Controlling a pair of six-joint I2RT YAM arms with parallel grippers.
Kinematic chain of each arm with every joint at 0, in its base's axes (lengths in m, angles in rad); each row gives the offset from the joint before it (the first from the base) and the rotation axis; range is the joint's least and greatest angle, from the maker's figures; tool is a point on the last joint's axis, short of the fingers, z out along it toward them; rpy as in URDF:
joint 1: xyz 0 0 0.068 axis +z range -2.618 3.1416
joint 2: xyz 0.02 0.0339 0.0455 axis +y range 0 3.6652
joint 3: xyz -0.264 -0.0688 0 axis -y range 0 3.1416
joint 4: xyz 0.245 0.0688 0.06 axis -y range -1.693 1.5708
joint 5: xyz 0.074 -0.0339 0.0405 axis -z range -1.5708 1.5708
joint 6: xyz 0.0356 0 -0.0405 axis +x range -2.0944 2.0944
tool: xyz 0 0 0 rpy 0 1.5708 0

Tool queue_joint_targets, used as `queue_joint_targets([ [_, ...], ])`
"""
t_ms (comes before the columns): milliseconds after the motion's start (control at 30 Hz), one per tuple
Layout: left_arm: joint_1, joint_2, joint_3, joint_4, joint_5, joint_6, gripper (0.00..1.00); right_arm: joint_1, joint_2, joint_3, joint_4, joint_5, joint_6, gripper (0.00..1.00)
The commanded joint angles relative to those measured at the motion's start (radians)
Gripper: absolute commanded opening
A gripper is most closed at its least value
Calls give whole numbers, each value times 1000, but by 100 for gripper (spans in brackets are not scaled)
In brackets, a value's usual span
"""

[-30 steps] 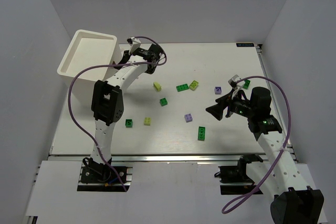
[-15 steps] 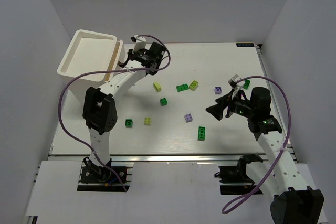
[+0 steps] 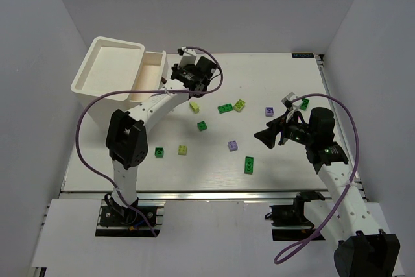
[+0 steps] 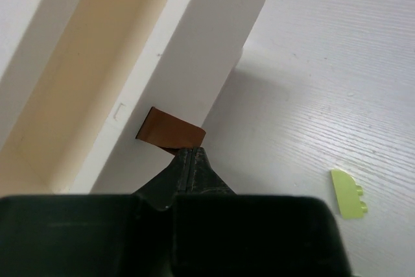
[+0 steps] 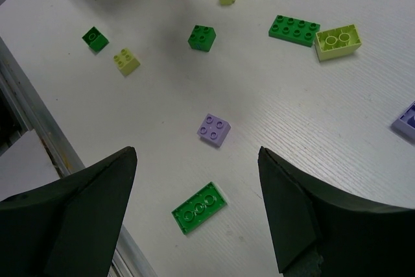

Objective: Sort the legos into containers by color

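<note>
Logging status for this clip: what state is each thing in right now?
drawer: partly pulled out, nothing seen inside.
left gripper: shut on the drawer's brown knob.
right gripper: open, empty.
legos: loose on the table, unsorted.
box: upright, top recess empty.

Built of white links on both the left arm (image 3: 157, 100) and the right arm (image 3: 340, 189), with boxy black housings at the joints and black mounts at the bases. Looped along each by a lavender-purple cable (image 3: 83, 128) trailing from base to wrist, and lit by a small green lamp (image 3: 290, 138) near the right wrist, above a white link dotted with small round holes. Tipped in matte black: broad, wedge-shaped fingers on the right hand (image 5: 196, 157), slim tapering ones on the left hand (image 4: 190, 158) ahead of a blocky black body.
</note>
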Motion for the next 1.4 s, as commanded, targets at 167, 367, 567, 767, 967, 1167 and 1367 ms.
queue_joint_targets([
  [167,-43,-25,30,6,121,-34,2,1,11,34,19,2,1,81],
  [367,-34,-101,-2,34,250,-17,70,1,19,36,13,-16,-19,84],
  [567,-34,-249,-109,172,440,93,83,3,19,39,-19,-99,-115,89],
  [767,-34,-462,-339,327,793,106,52,1,6,36,-65,-205,-231,89],
  [967,-43,-740,-621,460,1130,29,31,4,-24,-3,-49,-278,-292,63],
  [1167,-94,-887,-854,376,1146,-65,47,10,8,-7,-42,-254,-304,32],
  [1367,-154,-1016,-1008,266,981,-187,56,20,68,7,-39,-177,-289,59],
])
